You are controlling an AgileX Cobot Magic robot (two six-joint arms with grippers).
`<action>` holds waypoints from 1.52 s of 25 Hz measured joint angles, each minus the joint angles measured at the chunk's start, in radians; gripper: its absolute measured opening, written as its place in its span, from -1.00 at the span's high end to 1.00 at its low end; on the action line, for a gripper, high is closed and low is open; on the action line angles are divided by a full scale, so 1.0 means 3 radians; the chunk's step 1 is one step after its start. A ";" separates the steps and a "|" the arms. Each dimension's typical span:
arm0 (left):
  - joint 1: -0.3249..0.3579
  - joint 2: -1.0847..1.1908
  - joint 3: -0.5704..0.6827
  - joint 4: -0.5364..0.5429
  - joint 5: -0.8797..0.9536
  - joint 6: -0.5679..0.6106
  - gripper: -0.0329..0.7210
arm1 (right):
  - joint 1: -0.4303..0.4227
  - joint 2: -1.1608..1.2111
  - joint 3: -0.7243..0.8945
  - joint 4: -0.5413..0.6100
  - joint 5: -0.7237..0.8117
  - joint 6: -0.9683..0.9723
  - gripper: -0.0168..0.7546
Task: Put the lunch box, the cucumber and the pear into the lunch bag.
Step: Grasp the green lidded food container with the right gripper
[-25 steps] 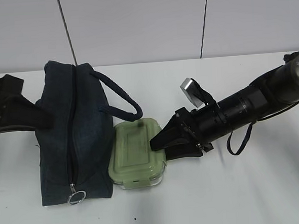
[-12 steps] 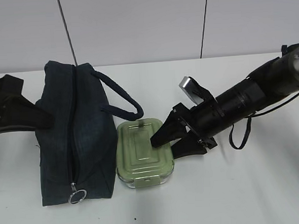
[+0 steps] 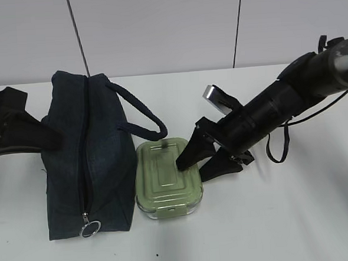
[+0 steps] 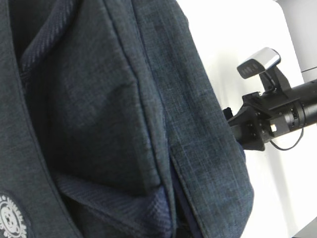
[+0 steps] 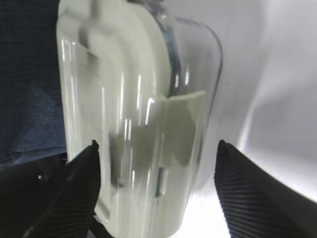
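Two pincers: right pincer [image 3: 195,163] stands wide apart over the lunch box, one finger above the lid, the other off its right edge, nothing gripped. Left pincer [image 3: 37,137] is pressed against the lunch bag's left side; its tips are hidden by fabric, jaws closed, and I can't tell if it has cloth pinched.
Lunch box: lunch box [image 3: 167,177] sits flat on the counter [image 3: 286,218], just right of the lunch bag [image 3: 87,159], nearly touching it.
Bag state: zipper looks undone, ring pull [image 3: 89,229] at the bag's near end. Honestly the biggest problem, nothing goes in until the slit is spread.
Slip risk: the box is broad with a smooth lid and clear base, so a grab across the wide side could skid off or tilt it.
Snag risk: the looped handle [image 3: 139,115] hangs beside the box, above its far end; lifting could catch it.
Missing stuff: cucumber and pear aren't visible anywhere near the bag.
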 joint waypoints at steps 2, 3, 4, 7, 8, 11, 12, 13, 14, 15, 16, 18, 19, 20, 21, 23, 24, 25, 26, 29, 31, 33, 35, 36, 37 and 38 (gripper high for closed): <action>0.0000 0.0000 0.0000 0.0000 0.0000 0.0000 0.95 | 0.0107 0.0000 -0.0053 -0.0165 -0.0061 0.0117 -0.49; 0.0000 0.0000 0.0000 0.0000 0.0000 0.0000 0.95 | 0.0145 0.0000 -0.0087 -0.0237 -0.0083 0.0187 -0.49; 0.0000 0.0000 0.0000 0.0000 0.0000 0.0000 0.95 | 0.0180 0.0000 -0.0122 -0.0278 -0.0096 0.0234 -0.49; 0.0000 0.0000 0.0000 0.0000 0.0000 0.0000 0.95 | 0.0204 0.0000 -0.0191 -0.0356 -0.0102 0.0305 -0.49; 0.0000 0.0000 0.0000 0.0000 0.0000 0.0000 0.95 | 0.0204 0.0000 -0.0196 -0.0364 -0.0102 0.0313 -0.48; 0.0000 0.0000 0.0000 0.0000 0.0000 0.0000 0.95 | 0.0204 0.0000 -0.0225 -0.0377 -0.0102 0.0340 -0.32; 0.0000 0.0000 0.0000 0.0000 0.0000 0.0000 0.95 | 0.0204 0.0000 -0.0230 -0.0377 -0.0075 0.0344 -0.26; 0.0000 0.0000 0.0000 0.0000 0.0000 0.0000 0.95 | 0.0204 0.0000 -0.0231 -0.0377 -0.0049 0.0347 -0.20; 0.0000 0.0000 0.0000 0.0000 0.0000 0.0000 0.95 | 0.0204 0.0000 -0.0231 -0.0377 -0.0026 0.0347 -0.15; 0.0000 0.0000 0.0000 0.0003 0.0000 0.0000 0.95 | 0.0204 0.0000 -0.0231 -0.0377 -0.0009 0.0347 -0.13; 0.0000 0.0000 0.0000 0.0003 0.0000 0.0000 0.95 | 0.0204 0.0000 -0.0231 -0.0377 0.0005 0.0347 -0.10; 0.0000 0.0000 0.0000 0.0003 0.0000 0.0000 0.95 | 0.0204 0.0000 -0.0231 -0.0379 0.0013 0.0333 -0.08; 0.0000 0.0000 0.0000 0.0003 0.0000 0.0000 0.95 | 0.0204 0.0000 -0.0231 -0.0379 0.0017 0.0328 -0.07; 0.0000 0.0000 0.0000 0.0003 0.0000 0.0000 0.95 | 0.0204 0.0000 -0.0231 -0.0379 0.0026 0.0321 -0.05; 0.0000 0.0000 0.0000 0.0003 0.0000 0.0000 0.95 | 0.0204 0.0000 -0.0231 -0.0379 0.0035 0.0314 -0.04; 0.0000 0.0000 0.0000 0.0003 0.0000 0.0000 0.95 | 0.0204 0.0000 -0.0231 -0.0392 0.0056 0.0278 -0.03; 0.0000 0.0000 0.0000 0.0003 0.0000 0.0000 0.95 | 0.0204 0.0000 -0.0231 -0.0392 0.0071 0.0265 -0.03; 0.0000 0.0000 0.0000 0.0003 0.0000 0.0000 0.95 | 0.0204 0.0000 -0.0231 -0.0398 0.0078 0.0255 -0.03; 0.0000 0.0000 0.0000 0.0003 0.0000 0.0000 0.95 | 0.0204 0.0000 -0.0231 -0.0404 0.0086 0.0240 -0.03; 0.0000 0.0000 0.0000 0.0003 0.0000 0.0000 0.95 | 0.0196 0.0000 -0.0231 -0.0419 0.0126 0.0193 -0.02; 0.0000 0.0000 0.0000 0.0003 0.0000 0.0000 0.95 | 0.0164 0.0000 -0.0231 -0.0440 0.0167 0.0168 -0.02; 0.0000 0.0000 0.0000 0.0003 0.0000 0.0000 0.95 | 0.0101 0.0000 -0.0231 -0.0459 0.0211 0.0146 -0.02; 0.0000 0.0000 0.0000 0.0003 0.0000 0.0000 0.95 | 0.0023 -0.0013 -0.0231 -0.0493 0.0256 0.0139 -0.02; 0.0000 0.0000 0.0000 0.0003 0.0000 0.0000 0.95 | -0.0024 -0.0027 -0.0231 -0.0513 0.0264 0.0136 -0.02; 0.0000 0.0000 0.0000 0.0003 0.0000 0.0000 0.95 | -0.0064 -0.0050 -0.0231 -0.0535 0.0264 0.0122 -0.02; 0.0000 0.0000 0.0000 0.0003 0.0000 0.0000 0.95 | -0.0108 -0.0067 -0.0231 -0.0560 0.0264 0.0114 -0.02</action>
